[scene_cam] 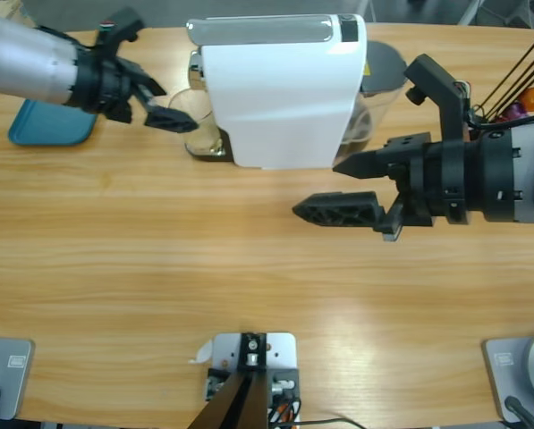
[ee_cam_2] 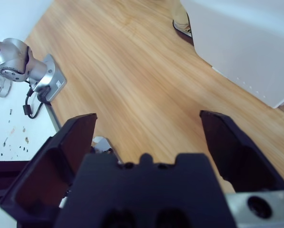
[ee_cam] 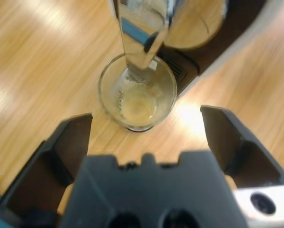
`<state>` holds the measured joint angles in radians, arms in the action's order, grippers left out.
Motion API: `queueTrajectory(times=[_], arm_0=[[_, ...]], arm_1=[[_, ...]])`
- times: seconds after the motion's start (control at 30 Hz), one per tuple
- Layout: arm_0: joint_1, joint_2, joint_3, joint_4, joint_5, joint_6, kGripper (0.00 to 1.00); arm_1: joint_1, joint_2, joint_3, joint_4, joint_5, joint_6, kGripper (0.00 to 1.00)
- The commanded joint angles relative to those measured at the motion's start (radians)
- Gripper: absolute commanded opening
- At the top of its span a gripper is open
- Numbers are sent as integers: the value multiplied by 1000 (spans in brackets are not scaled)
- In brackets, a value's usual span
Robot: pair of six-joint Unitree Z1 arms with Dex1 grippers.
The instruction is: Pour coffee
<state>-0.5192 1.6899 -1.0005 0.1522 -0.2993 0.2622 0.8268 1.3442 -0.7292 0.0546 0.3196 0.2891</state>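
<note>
Because the glass [scene_cam: 195, 125] stands at the upper middle-left of the high view, tucked against the left side of the white coffee machine [scene_cam: 280, 89] and under its chrome spout [ee_cam: 142, 33], it looks placed there to catch the brew, and the left gripper [scene_cam: 164, 107], entering from the upper left beside a blue tray [scene_cam: 47, 125], is lined up on it as if to fetch it. In the left wrist view the glass sits at the centre, just beyond the two black jaws, which are spread wide on either side and touch nothing. Its bottom shows only a pale, clear base with a few specks [ee_cam: 139, 102]; no dark coffee can be made out in it, so my judgement is that there is little or nothing to pour as yet. To the right of the machine, the right gripper [scene_cam: 351, 188] hangs over bare wooden table [scene_cam: 249, 268] at the centre-right, jaws wide apart and empty, seemingly waiting aside.
</note>
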Motion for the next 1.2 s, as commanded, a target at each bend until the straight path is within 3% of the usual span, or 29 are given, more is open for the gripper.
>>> queueTrajectory(times=[0.03, 0.1, 0.17, 0.23, 0.3, 0.33, 0.37, 0.47, 0.67, 1.2], arm_0=[[40, -230, 92, 68, -38, 36, 1000], [41, -281, 109, 148, -32, 20, 1000], [39, -331, 130, 209, -31, 12, 1000], [38, -410, 159, 227, -4, -30, 1000], [38, -457, 177, 242, 52, -43, 998], [38, -472, 188, 251, 63, -49, 991], [38, -479, 199, 257, 62, -51, 991], [29, -494, 230, 260, 58, -57, 1000], [26, -526, 277, 259, 54, -88, 1000], [25, -552, 319, 259, 58, -89, 1000]], arm_1=[[-9, -20, -155, 292, -52, -92, 1000], [-10, 16, -300, 470, -140, -140, 1000], [-47, 43, -418, 540, -228, -143, 994], [-156, 94, -547, 600, -239, -146, 871], [-267, 151, -677, 664, -208, -152, 569], [-317, 190, -763, 703, -194, -154, 236], [-337, 225, -842, 748, -201, -158, 15], [-351, 346, -1065, 897, -183, -223, 0], [-310, 540, -1301, 1110, -114, -220, 0], [-275, 655, -1328, 1154, -156, -255, 0]])
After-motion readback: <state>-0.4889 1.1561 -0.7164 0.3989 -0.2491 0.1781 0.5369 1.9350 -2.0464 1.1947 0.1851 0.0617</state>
